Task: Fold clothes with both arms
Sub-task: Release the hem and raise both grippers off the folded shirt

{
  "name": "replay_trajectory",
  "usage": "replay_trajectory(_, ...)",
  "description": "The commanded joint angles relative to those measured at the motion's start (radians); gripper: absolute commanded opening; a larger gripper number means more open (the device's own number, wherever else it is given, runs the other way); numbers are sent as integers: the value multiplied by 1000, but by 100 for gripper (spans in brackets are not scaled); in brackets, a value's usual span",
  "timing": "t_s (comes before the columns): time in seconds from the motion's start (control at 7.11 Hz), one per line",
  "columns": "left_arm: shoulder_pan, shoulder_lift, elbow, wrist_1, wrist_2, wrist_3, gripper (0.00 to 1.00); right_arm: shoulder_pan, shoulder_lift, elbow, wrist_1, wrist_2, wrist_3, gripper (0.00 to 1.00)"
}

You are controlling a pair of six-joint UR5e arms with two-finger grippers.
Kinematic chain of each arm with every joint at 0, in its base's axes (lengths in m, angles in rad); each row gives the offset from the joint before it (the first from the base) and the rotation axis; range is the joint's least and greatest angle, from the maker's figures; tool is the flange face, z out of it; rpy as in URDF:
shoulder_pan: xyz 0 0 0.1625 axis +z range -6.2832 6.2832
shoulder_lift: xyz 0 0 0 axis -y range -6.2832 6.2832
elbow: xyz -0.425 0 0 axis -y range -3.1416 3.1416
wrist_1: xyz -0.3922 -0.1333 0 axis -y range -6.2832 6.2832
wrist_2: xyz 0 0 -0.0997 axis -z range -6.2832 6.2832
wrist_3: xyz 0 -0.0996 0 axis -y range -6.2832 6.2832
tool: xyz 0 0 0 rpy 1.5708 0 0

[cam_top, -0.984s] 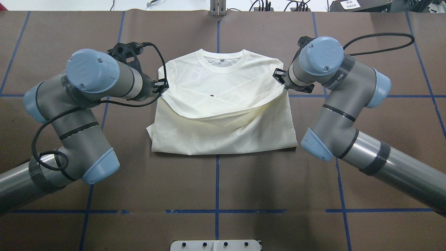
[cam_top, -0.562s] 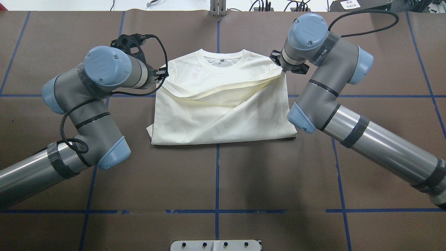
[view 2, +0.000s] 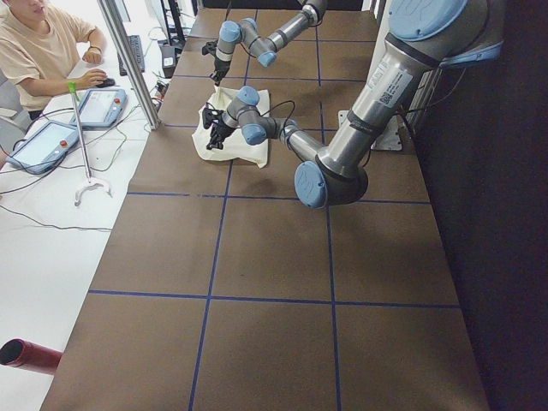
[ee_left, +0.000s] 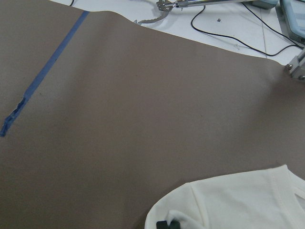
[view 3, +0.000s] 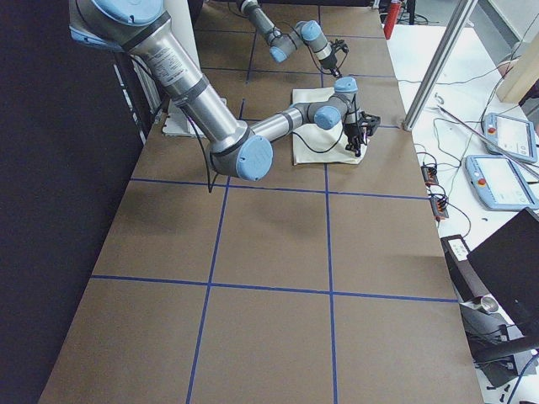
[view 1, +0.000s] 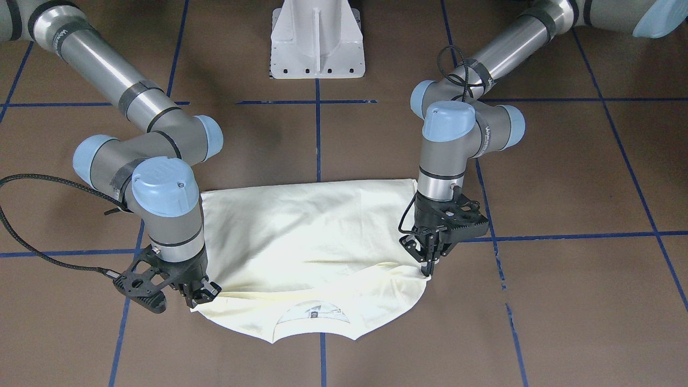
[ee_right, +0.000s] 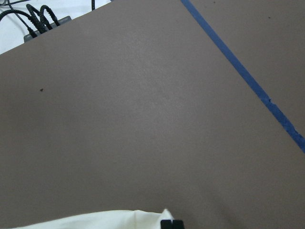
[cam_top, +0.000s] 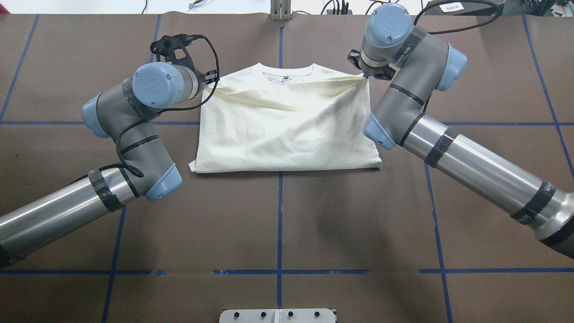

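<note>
1. The desk (cam_top: 278, 224) is covered edge to edge with dull brown sheeting, marked into large squares by blue tape lines (cam_top: 439, 233).
2. A white pedestal base (view 1: 317, 40) stands at the desk's near edge, on the robot's side, on the centre line.
3. Beyond the far edge lies a white surface with black cables (cam_top: 341, 6) and a small paper label (cam_top: 450, 6) whose print is too small to read.
4. In the side views, a person in a beige top (view 2: 38, 47) sits at that white surface with grey-blue teach pendants (view 2: 96, 107) close by (their screens cannot be read); slanted aluminium posts (view 2: 128, 64) rise at the desk's edge.
5. The cream T-shirt (cam_top: 287, 130) lies in the far middle of the desk, astride the centre tape line, folded over itself with its collar (cam_top: 287, 71) toward the far edge.
6. The left fingers (view 1: 428, 266) are pressed together on the left corner of the upper layer's edge, just beside the left shoulder.
7. The right fingers (view 1: 200, 293) are clamped on the right corner, so the edge runs stretched between them just short of the collar.
8. A small tag (cam_top: 284, 79) sits inside the neck, unreadable.
9. Lettering on the right arm (cam_top: 545, 187) and on the left arm (view 1: 486, 134) is too small to make out.
</note>
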Motion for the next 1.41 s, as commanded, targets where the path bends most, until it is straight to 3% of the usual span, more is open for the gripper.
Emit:
replay_trajectory(0.0, -18, 3, 10, -76, 8, -5, 28, 0, 3, 11, 7, 0, 4, 4)
replay_trajectory(0.14, -27, 6, 7, -87, 6, -14, 46, -1, -1, 29, 7, 2, -1, 44)
replay_trajectory(0.28, -48, 5, 8, -103, -4, -30, 54, -1, -64, 110, 8, 12, 1, 46)
replay_trajectory(0.56, -68, 31, 8, -207, -102, -37, 54, -70, -266, 378, 5, 43, 11, 59)
replay_trajectory(0.84, -67, 45, 8, -225, -104, -37, 54, -165, -415, 559, 5, 35, 140, 64)
replay_trajectory(1.27, -64, 48, 10, -228, -103, -40, 54, -223, -460, 580, 4, 3, 197, 66)
